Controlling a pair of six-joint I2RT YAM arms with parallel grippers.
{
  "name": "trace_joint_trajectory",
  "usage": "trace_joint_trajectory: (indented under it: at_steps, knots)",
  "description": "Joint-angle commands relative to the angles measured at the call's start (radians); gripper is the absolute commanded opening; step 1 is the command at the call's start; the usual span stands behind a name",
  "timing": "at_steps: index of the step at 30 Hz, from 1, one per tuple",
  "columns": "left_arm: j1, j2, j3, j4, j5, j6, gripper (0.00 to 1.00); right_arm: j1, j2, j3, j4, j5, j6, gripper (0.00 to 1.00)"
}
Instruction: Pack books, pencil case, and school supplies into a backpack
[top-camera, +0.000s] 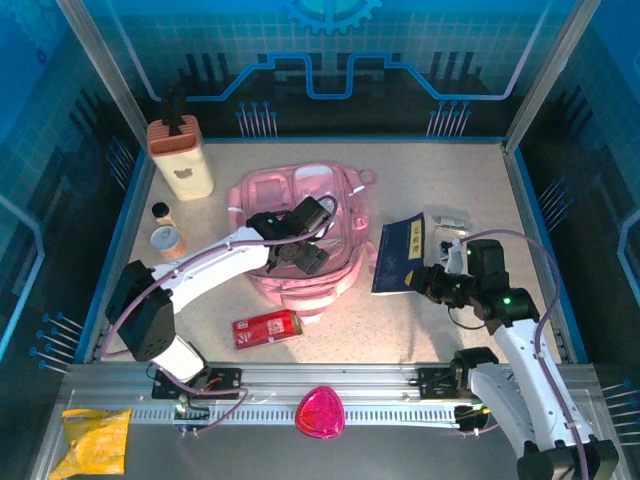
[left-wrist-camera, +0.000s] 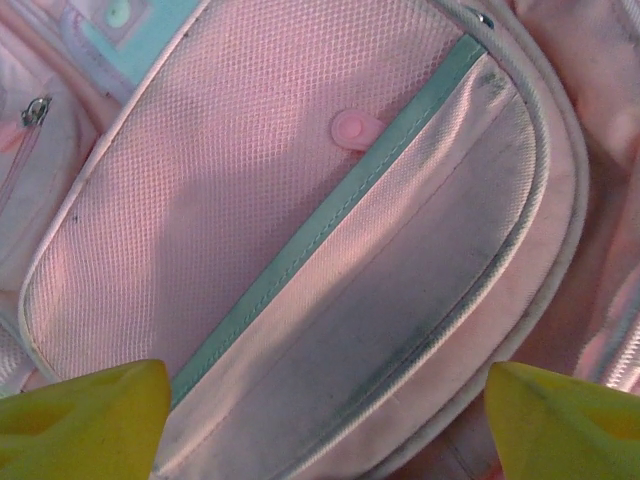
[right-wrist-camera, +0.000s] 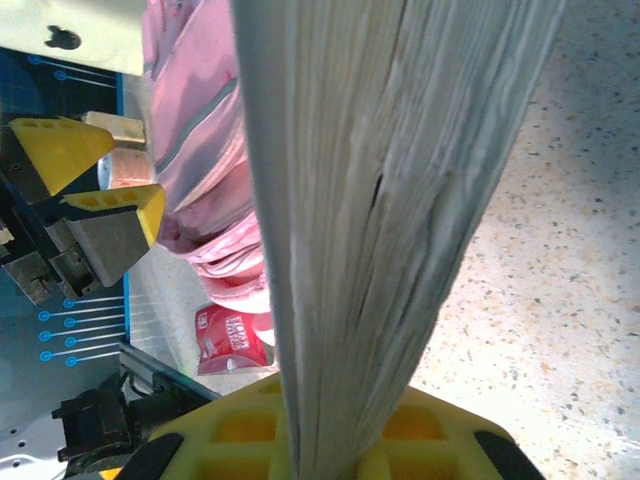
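Lying flat just in front of the soft pink backpack (top-camera: 300, 190), glossy red pencil case (top-camera: 266, 327), apart from both pincers. Spread wide over the backpack's mesh pocket, left gripper (left-wrist-camera: 325, 425), empty. Clenched on a thin navy book (top-camera: 403, 256) just right of the backpack, right gripper (top-camera: 428, 277). Beyond the backpack, bare speckled table (top-camera: 480, 180).

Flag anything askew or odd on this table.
The navy book is tilted up on edge beside the backpack, clamped in the right gripper; its pages gape slightly in the right wrist view. The red pencil case lies skewed near the front rail.
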Motion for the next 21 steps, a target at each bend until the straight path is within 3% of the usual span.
trace_joint_trajectory:
  at_steps: [1, 5, 10, 14, 17, 21]
  knots:
    - [0.007, 0.035, 0.035, 0.011, -0.015, 0.083, 0.82, -0.032, 0.003, 0.017, -0.023, -0.005, -0.046, 0.0]
    - [0.005, 0.074, 0.029, 0.058, -0.022, 0.103, 0.82, -0.052, 0.008, 0.013, -0.011, -0.018, -0.045, 0.0]
    - [-0.005, 0.118, 0.044, 0.085, 0.081, 0.123, 0.83, -0.055, 0.025, 0.012, -0.002, -0.034, -0.048, 0.0]
    - [-0.012, 0.173, 0.046, 0.121, 0.001, 0.111, 0.82, -0.059, 0.031, 0.005, 0.016, -0.045, -0.041, 0.0]
    - [-0.014, 0.209, 0.053, 0.136, -0.027, 0.101, 0.77, -0.06, 0.039, 0.003, 0.025, -0.05, -0.04, 0.0]
    - [-0.019, 0.21, 0.04, 0.188, -0.073, 0.113, 0.56, -0.06, 0.048, 0.006, 0.032, -0.055, -0.037, 0.0]
